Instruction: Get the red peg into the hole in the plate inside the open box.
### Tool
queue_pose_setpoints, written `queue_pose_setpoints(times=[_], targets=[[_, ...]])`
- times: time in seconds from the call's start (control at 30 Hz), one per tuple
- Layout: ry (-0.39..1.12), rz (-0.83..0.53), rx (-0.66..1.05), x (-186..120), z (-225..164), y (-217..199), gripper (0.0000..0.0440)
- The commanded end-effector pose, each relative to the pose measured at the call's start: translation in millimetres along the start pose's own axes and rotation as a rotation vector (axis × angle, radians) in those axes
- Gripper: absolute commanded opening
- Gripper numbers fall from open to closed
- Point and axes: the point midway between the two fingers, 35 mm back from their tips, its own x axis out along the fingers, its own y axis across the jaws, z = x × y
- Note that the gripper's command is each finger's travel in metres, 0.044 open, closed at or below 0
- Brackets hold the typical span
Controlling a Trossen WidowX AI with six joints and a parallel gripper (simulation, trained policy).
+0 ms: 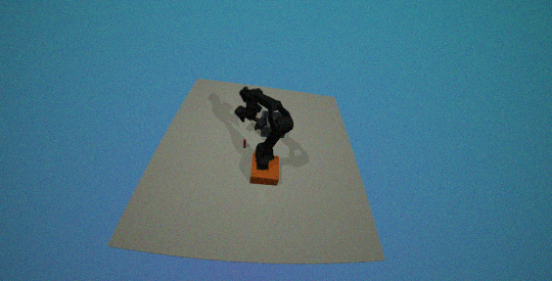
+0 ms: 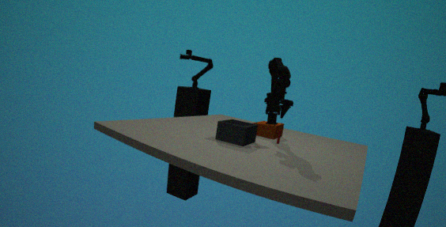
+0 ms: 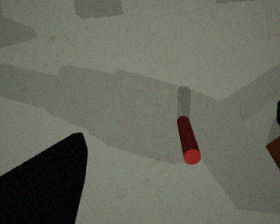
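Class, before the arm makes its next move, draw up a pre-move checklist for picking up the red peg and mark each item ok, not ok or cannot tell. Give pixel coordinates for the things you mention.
1. Gripper [image 3: 183, 126] open, nothing between its fingers: ok.
2. Red peg [image 1: 245, 143] [image 2: 278, 137] [image 3: 187, 137] standing upright on the table [image 1: 206, 214] [image 2: 158, 138] [image 3: 126, 195]: ok.
3. Peg in the wrist view, between the two fingers as seen there: ok.
4. Fingers down at the peg's height: not ok; they are well above it.
5. Dark box [image 2: 233, 134] open at the top: ok.
6. Hole in the plate at the box's bottom visible: cannot tell; no view shows it.
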Motion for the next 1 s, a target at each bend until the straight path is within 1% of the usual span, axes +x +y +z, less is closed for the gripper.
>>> queue_pose_setpoints(times=[0.0, 0.23, 0.47, 0.63, 0.97], targets=[[0.026, -0.073, 0.059, 4.4, -13.1, -7.7, 0.044], [0.049, -0.163, 0.15, 16.7, -27.7, -13.8, 0.044], [0.05, -0.208, 0.223, 39.5, -35.4, -14.3, 0.0439], [0.043, -0.212, 0.265, 61.1, -40.2, -13.1, 0.0435], [0.026, -0.174, 0.328, 100.3, -50.0, -11.5, 0.0427]])
